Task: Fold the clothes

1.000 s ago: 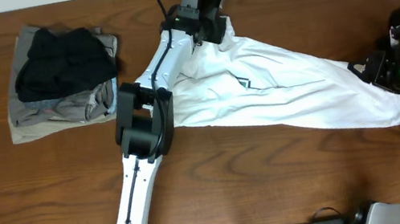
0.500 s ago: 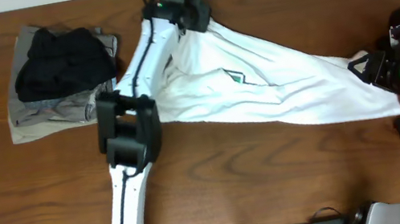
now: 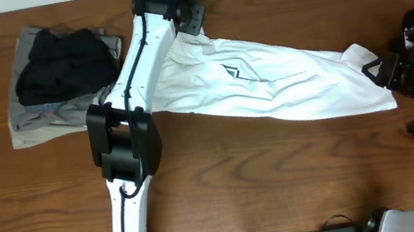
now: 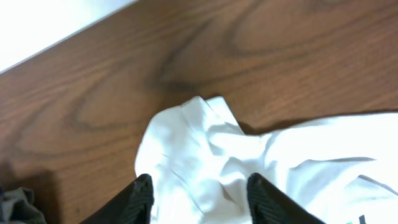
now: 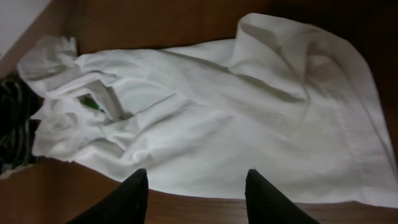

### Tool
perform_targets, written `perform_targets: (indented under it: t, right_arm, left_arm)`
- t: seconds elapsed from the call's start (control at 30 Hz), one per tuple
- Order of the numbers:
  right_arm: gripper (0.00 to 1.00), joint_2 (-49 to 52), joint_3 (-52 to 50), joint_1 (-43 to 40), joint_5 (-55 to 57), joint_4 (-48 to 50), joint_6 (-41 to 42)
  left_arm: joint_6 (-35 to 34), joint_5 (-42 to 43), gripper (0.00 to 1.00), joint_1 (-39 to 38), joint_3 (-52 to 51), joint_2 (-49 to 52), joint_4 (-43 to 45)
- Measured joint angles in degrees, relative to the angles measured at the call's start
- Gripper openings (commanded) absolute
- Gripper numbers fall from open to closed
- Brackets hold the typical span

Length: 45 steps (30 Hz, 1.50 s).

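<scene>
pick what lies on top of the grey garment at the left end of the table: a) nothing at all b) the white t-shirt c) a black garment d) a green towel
c, the overhead view shows the black garment bunched on top of the grey garment, while the white T-shirt lies stretched out to their right.

White T-shirt (image 3: 287, 90): soft, matt, creased cloth. Desk (image 3: 286, 187): smooth brown wood, dark grain, faint sheen. Black garment (image 3: 63, 64) and grey garment (image 3: 48, 123) beside the T-shirt: matt cloth. My left gripper (image 4: 199, 196): matt black plastic fingers (image 4: 142, 196).
</scene>
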Motion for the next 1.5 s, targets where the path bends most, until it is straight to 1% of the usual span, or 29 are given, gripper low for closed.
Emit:
perform_targets:
  t: [0.07, 0.17, 0.3, 0.4, 0.47, 0.5, 0.53, 0.6, 0.63, 0.67, 0.7, 0.73, 0.9, 1.07, 1.27, 1.4, 1.5]
  right_arm:
    - [0.5, 0.0, 0.0, 0.0, 1.7, -0.2, 0.2]
    - [0.5, 0.0, 0.0, 0.0, 3.5, -0.3, 0.7]
    - [0.5, 0.0, -0.1, 0.3, 4.5, -0.5, 1.1]
    - [0.5, 0.0, -0.1, 1.0, 5.1, -0.7, 1.2]
    - [0.5, 0.0, -0.1, 2.3, 5.3, -1.0, 1.2]
    - [0.5, 0.0, -0.2, 2.8, 5.3, -1.0, 1.3]
    - [0.5, 0.0, -0.2, 3.3, 5.3, -1.0, 1.3]
    - [0.5, 0.0, -0.2, 3.9, 5.2, -1.0, 1.4]
    - [0.5, 0.0, -0.3, 4.0, 5.3, -1.0, 1.4]
    - [0.5, 0.0, -0.3, 4.1, 5.3, -1.0, 1.4]
    - [0.5, 0.0, -0.3, 4.1, 5.3, -1.0, 1.4]
    - [0.5, 0.0, -0.3, 4.1, 5.4, -1.0, 1.4]
    - [0.5, 0.0, -0.3, 4.1, 5.4, -1.0, 1.4]
    - [0.5, 0.0, -0.3, 4.1, 5.4, -1.0, 1.4]
    - [0.49, 0.0, -0.3, 4.1, 6.1, -1.0, 1.4]
    - [0.5, 0.0, -0.3, 4.1, 8.8, -1.1, 2.4]
    - [0.5, 0.0, -0.3, 4.1, 11.1, -0.7, 3.7]
  left_arm:
    - [0.0, 0.0, 0.62, 0.3, 0.0, 0.0, 2.6]
    - [0.0, 0.2, 0.66, 0.8, 0.0, 0.5, 7.4]
    - [0.0, 1.5, 0.65, 1.2, -0.1, 3.4, 13.8]
    - [0.0, 2.5, 0.6, 1.3, -0.1, 7.6, 17.2]
    - [-0.1, 3.1, 0.52, 1.3, -0.3, 10.4, 17.7]
    - [-0.2, 3.3, 0.47, 1.2, -0.6, 11.6, 17.7]
    - [-0.3, 3.5, 0.36, 1.2, -0.9, 12.4, 17.7]
    - [-0.3, 3.6, 0.21, 1.2, -1.3, 13.5, 17.3]
    - [-0.3, 3.7, 0.19, 1.2, -1.3, 13.6, 16.8]
    - [-0.1, 3.7, 0.19, 1.2, -1.3, 13.6, 16.5]
    - [0.0, 3.8, 0.13, 1.2, -1.3, 13.5, 16.6]
    - [-0.1, 3.7, 0.11, 1.2, -1.3, 13.2, 16.6]
    - [0.0, 2.6, 0.11, 1.2, -1.3, 11.6, 14.8]
    - [0.0, 0.3, 0.11, 1.2, -1.3, 6.3, 11.0]
    - [0.0, -1.3, 0.1, 1.2, -1.2, -2.0, -0.1]
    - [-0.4, -1.9, 0.09, 1.2, -1.0, -3.0, -8.7]
    - [-0.5, -2.3, 0.1, 1.2, -1.2, -2.4, -12.5]
